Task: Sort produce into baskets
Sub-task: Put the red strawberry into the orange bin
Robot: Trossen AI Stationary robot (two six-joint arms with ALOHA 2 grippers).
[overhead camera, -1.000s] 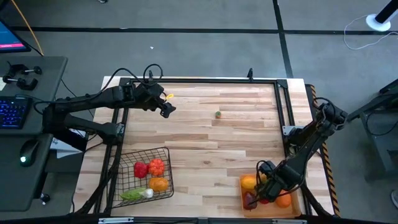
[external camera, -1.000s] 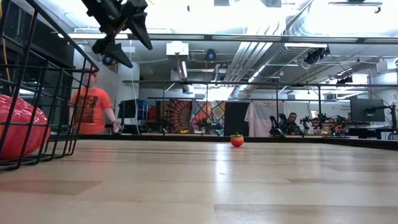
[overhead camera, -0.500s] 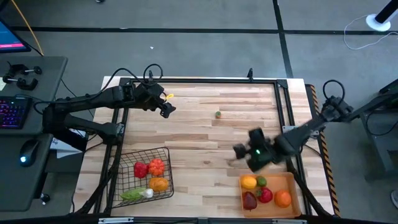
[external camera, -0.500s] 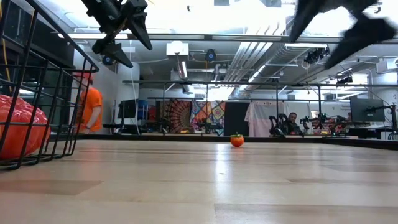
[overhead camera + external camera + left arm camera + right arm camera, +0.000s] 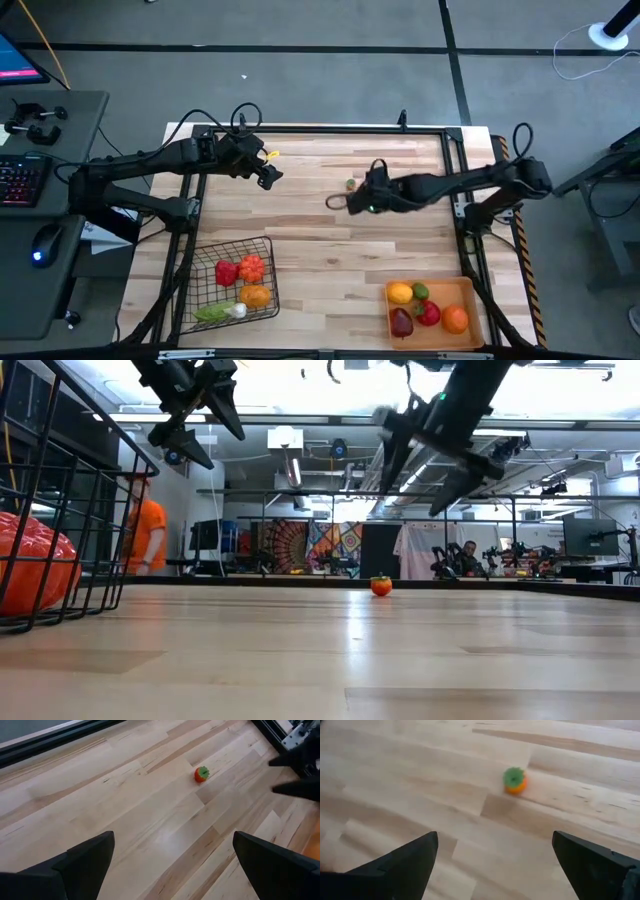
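With my right pincer (image 5: 340, 202) spread wide just beside the lone orange toy fruit (image 5: 351, 184) on the desk (image 5: 320, 240), I judge it light, rigid, roll-prone, best pinched across its middle.

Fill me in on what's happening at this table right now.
Two robot arms are sorting toy produce. The right gripper, open and empty, is reaching out over the table toward the one loose piece, a small orange fruit with a green top. The left gripper hangs open above the table's far left. The wire basket holds several pieces, and the orange tray holds five.
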